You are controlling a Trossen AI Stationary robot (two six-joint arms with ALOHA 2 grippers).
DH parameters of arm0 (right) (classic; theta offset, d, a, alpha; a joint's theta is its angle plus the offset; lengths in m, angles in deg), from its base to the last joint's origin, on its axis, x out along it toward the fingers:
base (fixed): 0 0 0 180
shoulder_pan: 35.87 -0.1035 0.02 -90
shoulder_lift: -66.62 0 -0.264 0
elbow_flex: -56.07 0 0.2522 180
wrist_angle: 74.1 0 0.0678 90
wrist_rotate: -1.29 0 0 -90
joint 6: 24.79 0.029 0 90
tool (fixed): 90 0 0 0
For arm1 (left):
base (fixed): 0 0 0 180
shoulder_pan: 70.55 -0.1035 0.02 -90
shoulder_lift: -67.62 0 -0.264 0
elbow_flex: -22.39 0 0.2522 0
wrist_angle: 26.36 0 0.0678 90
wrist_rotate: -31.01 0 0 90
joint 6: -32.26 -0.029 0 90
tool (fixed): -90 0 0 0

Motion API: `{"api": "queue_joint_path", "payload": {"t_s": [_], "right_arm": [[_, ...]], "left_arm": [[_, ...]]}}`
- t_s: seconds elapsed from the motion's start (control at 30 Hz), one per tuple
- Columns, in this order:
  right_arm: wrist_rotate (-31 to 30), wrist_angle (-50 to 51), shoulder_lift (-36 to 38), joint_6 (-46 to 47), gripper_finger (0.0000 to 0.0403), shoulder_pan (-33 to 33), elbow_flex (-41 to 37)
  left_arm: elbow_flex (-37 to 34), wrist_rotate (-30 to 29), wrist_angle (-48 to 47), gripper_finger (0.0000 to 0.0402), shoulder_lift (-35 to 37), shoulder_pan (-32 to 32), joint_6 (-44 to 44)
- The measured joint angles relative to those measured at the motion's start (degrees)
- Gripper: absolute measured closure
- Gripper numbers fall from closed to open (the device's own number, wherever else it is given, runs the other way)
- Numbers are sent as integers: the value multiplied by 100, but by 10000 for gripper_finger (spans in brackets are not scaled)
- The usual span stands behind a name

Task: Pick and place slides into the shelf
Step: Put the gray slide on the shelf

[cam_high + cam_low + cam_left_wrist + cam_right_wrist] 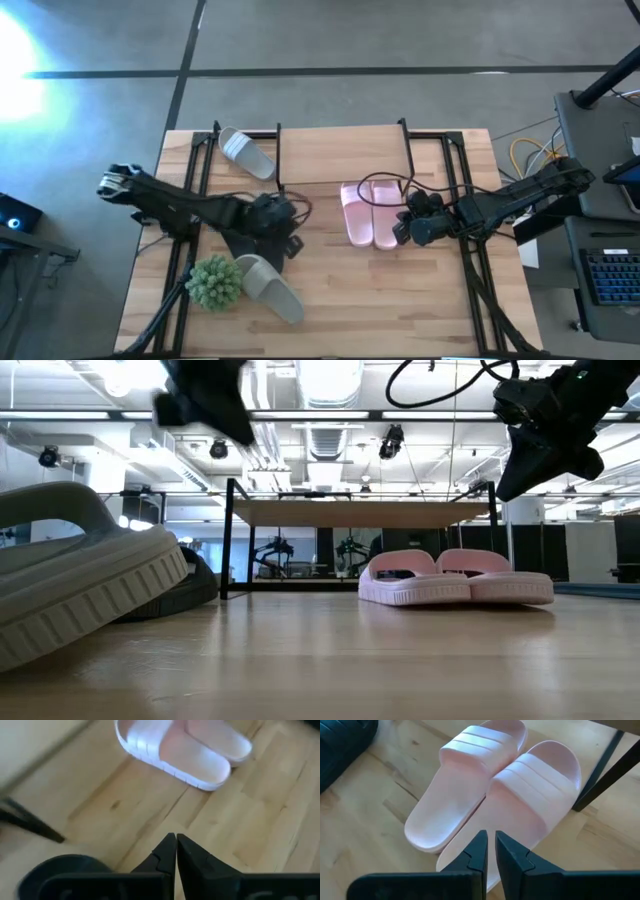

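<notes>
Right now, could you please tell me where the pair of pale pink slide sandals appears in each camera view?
High view: the pale pink slide sandals lie centre-right, beside the right gripper.
Low view: right of centre, in front of the shelf's black leg.
Left wrist view: top centre.
Right wrist view: filling the centre.
Shared landmark: the light wooden tabletop.

A green spiky plant ball (213, 282) sits on the light wooden slatted table (400, 300), near its front-left corner. Beyond the table's right edge, a dark keyboard (610, 280) rests on a grey stand, with yellow cables (530, 152) looped on the grey floor.
</notes>
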Motion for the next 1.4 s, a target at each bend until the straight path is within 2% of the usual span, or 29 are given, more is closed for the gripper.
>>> {"api": "queue_joint_path", "payload": {"t_s": [0.2, 0.37, 0.6, 0.77, 0.83, 1.0, 1.17, 1.27, 1.4], "right_arm": [[-75, -9, 2, -18, 374, 0, 0], [-215, -20, 2, -110, 374, 13, 0], [-223, -131, 0, -125, 374, 11, 0], [-224, -166, 0, -125, 374, 13, 0], [-224, -168, 1, -125, 374, 12, 0], [-254, -177, 0, -151, 374, 13, 0], [-528, -200, 1, -170, 374, 13, 0], [-638, -231, 2, -232, 374, 13, 0], [-672, -271, 0, -360, 374, 13, 0]], "left_arm": [[418, -1041, -541, 402, 441, 1246, 659], [1001, -1109, -1549, 402, 85, 1804, 1558], [2153, -19, -2168, 402, -916, 2257, 1763], [2883, 919, -3582, 402, -1704, 2545, 2522], [3143, 1114, -4074, 402, -1984, 2675, 2955], [3820, 1005, -4455, 402, -2554, 2993, 3858], [4239, 888, -4475, 398, -3083, 3158, 4133], [4274, 1041, -4468, 379, -3295, 3164, 4243], [4228, 1065, -4439, 334, -3389, 3158, 4241]]}}
